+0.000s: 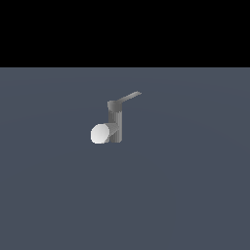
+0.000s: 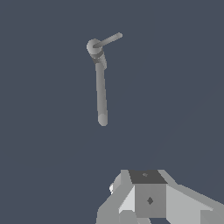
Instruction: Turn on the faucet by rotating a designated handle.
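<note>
The faucet (image 1: 115,122) is a small grey upright post on the floor, with a long, fairly slim spout ending in a pale round face (image 1: 100,134). The handle (image 1: 129,96), a thin flat grey bar, sticks out from the top cap toward the exterior view's right and slightly upward. In the wrist view the faucet (image 2: 101,87) appears from above, with the handle (image 2: 109,39) angling off its cap. Grey parts of my gripper (image 2: 146,192) show at the picture's edge, well apart from the faucet and touching nothing. I cannot make out how its fingers stand. The exterior view shows no arm.
A flat dark blue-grey floor (image 1: 185,195) spreads around the faucet. A black band fills the upper part of the exterior view.
</note>
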